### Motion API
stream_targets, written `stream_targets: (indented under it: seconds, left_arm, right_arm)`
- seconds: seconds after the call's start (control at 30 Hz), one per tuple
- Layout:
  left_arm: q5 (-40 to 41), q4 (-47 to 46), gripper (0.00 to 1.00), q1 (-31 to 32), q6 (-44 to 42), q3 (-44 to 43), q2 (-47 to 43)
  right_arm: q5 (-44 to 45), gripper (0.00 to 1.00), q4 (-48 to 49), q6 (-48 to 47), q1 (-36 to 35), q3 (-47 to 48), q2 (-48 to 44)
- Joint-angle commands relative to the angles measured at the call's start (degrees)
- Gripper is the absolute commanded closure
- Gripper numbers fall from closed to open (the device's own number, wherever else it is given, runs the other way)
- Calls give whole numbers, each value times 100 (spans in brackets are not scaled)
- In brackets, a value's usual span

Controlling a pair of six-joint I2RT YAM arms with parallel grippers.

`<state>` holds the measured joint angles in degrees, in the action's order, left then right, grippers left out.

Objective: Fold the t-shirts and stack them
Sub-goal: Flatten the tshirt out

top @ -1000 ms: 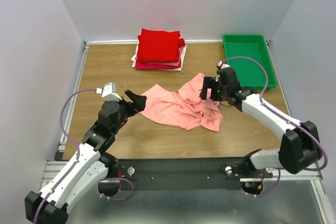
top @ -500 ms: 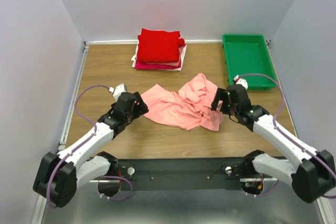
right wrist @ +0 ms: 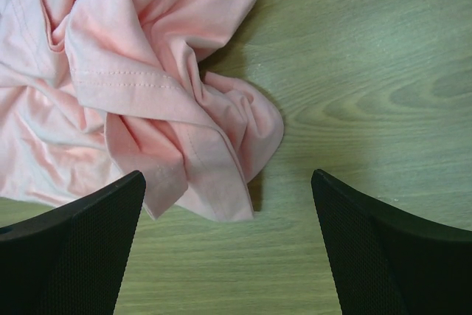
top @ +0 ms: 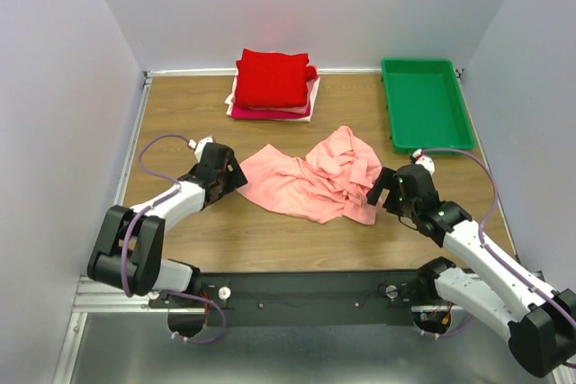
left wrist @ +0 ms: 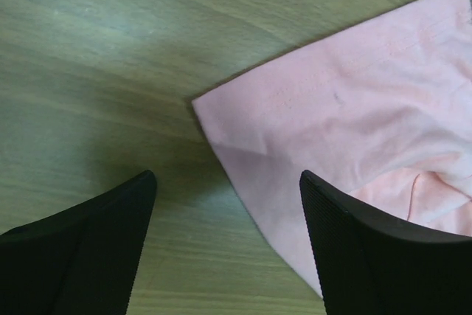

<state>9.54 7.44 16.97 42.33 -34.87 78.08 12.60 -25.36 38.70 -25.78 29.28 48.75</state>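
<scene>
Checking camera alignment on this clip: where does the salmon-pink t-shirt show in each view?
Top external: salmon-pink t-shirt lies crumpled mid-way across the wooden tabletop.
Left wrist: its flat corner fills the upper right.
Right wrist: its bunched folds fill the upper left.
Shared landmark: the wooden tabletop, beneath it in all three.

1. The red t-shirt (top: 273, 78) covers most of the white t-shirt (top: 313, 96) and the magenta t-shirt (top: 265, 114); only their edges show.
2. The salmon-pink t-shirt (top: 315, 177) lies crumpled, and its collar and sleeves cannot be told apart.
3. It runs off the left wrist view's right and bottom edges, and the right wrist view's left and top.
4. The jaws of the left gripper (left wrist: 227, 175) and right gripper (right wrist: 228, 175) are cut off at the bottom edge.
</scene>
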Motion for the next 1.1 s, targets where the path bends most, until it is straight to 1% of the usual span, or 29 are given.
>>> stream_targets:
  seconds: [0.0,0.03,0.07,0.17,0.2,0.23,0.33,0.37,0.4,0.43,0.47,0.5,0.57,0.63,0.73,0.77,0.83,0.87,0.9,0.97,1.0,1.07]
  left_arm:
    - [-592,-287,18,-18,-225,-72,303]
    - [-672,-348,18,-18,-251,-81,365]
    - [-734,-453,24,-18,-303,-98,418]
    - [-927,-489,31,-10,-409,-247,917]
    - [-919,-385,35,34,-418,-326,1015]
    - [-893,-384,35,78,-444,-405,1085]
    - [-840,-322,47,184,-462,-573,1227]
    - [-857,-322,55,201,-462,-625,1262]
    - [-866,-314,66,219,-471,-643,1279]
    - [-875,-314,66,228,-480,-661,1279]
    - [-892,-340,91,228,-488,-670,1297]
    - [-893,-331,100,236,-488,-679,1297]
    - [-884,-401,100,236,-497,-661,1262]
    - [-875,-480,100,236,-480,-635,1210]
    - [-831,-472,100,228,-488,-626,1113]
    - [-788,-454,100,236,-523,-626,1069]
    - [-761,-419,100,236,-532,-635,1034]
    - [-778,-410,100,236,-550,-635,1025]
    - [-796,-402,100,236,-541,-635,1007]
    - [-805,-428,100,236,-550,-609,963]
    - [-787,-437,100,228,-541,-574,893]
    - [-726,-428,100,236,-541,-530,823]
  right_arm:
    - [-21,0,-162,269,12,-159,-216]
    - [-12,0,-170,305,12,-185,-260]
    - [-12,0,-171,331,12,-194,-296]
    - [-82,0,-179,375,12,-229,-428]
    - [-91,0,-188,375,12,-238,-489]
    - [-91,0,-197,375,12,-256,-489]
    - [-126,0,-232,375,12,-282,-595]
    - [-135,0,-267,419,12,-300,-638]
    - [-74,0,-302,480,12,-300,-682]
    - [-65,0,-337,533,12,-317,-726]
    - [-108,0,-372,525,12,-352,-814]
    - [-143,0,-399,516,12,-335,-832]
    - [-284,0,-452,446,12,-282,-789]
    - [-538,0,-365,463,3,-256,-526]
    - [-680,0,-197,551,-312,-247,-69]
    - [-506,0,-197,629,-662,-212,28]
    - [-251,0,-267,753,-1085,-116,344]
    - [-136,0,-380,823,-1522,-11,459]
    - [161,0,-460,989,-1727,69,582]
    - [444,0,-749,1174,-2183,174,941]
    - [715,0,-820,1349,-2264,244,1056]
    - [892,0,-856,1430,-2317,263,1372]
